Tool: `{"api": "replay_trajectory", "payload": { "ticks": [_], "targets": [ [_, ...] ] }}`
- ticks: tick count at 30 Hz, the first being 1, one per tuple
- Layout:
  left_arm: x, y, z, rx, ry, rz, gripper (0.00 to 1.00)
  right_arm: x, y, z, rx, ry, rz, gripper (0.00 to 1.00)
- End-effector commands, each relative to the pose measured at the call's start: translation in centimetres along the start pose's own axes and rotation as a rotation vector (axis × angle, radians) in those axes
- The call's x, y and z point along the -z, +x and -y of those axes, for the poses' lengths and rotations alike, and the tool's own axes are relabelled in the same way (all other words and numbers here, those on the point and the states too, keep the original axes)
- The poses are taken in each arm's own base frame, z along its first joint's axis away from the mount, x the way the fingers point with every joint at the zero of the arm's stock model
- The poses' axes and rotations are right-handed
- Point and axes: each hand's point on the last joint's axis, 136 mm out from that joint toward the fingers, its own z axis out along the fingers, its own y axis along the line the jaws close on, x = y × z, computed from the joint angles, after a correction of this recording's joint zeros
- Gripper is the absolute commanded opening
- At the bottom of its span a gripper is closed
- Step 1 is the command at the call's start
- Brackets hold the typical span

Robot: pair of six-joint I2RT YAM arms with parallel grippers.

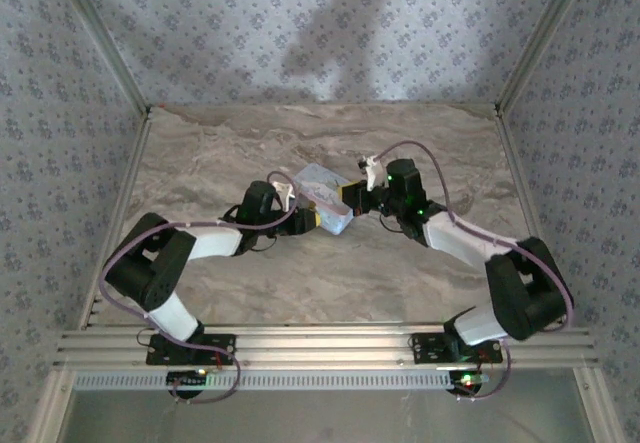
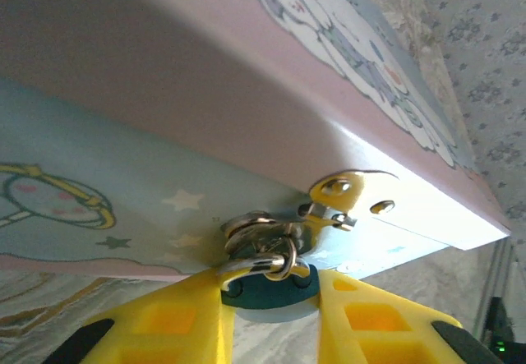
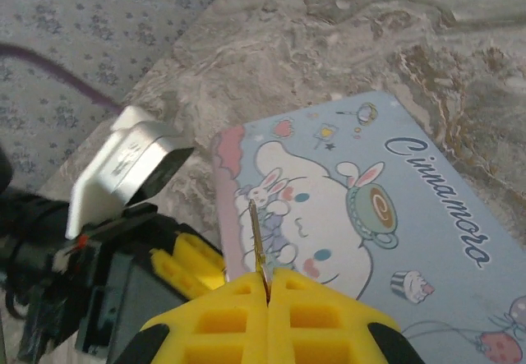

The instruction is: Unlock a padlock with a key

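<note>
So here's where I'm at: both arms are reaching in to the light blue Cinnamoroll tin box [image 1: 322,185], which sits about dead centre of the marble surface [image 1: 300,283] in the top view, one arm on each side of it. On the left wrist cam, the left fingers [image 2: 209,302] are closing on the padlock [image 2: 269,294], a tiny dark bluish thing at the bottom centre of the frame, right between the two yellow tips. Its silver shackle [image 2: 265,259] loops up through the gold hasp [image 2: 349,190] on the edge of the box, so the lock is hanging right against the tin. On the right wrist cam, the right fingers [image 3: 275,298] are pinched tight on the key [image 3: 256,237]. It's a thin gold blade poking straight up out of the seam between them, at lower centre of the frame, with the printed lid behind it. From that angle I can't tell how close the key tip is to the lock. The left arm's white wrist camera [image 3: 131,163] shows at the left of that frame.
</note>
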Motion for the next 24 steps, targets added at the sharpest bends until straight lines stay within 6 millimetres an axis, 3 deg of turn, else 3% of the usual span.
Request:
{"api": "replay_trajectory", "payload": {
  "ticks": [1,8,18,24],
  "targets": [
    [0.8,-1.0,2.9,0.046,0.075,0.001,0.28,1.4,1.2,-0.7,0.107,0.041,-0.008,0.00],
    [0.6,-1.1,3.7,0.105,0.061,-0.036,0.28,2.0,5.1,-3.6,0.180,0.033,-0.044,0.00],
    [0.3,-1.4,3.4,0.193,0.030,-0.023,0.27,0.0,10.3,-3.8,0.171,0.056,-0.118,0.00],
    [0.2,-1.2,3.1,0.217,0.020,-0.025,0.26,-1.5,12.0,-3.4,0.156,0.075,-0.157,0.00]
  ]
}}
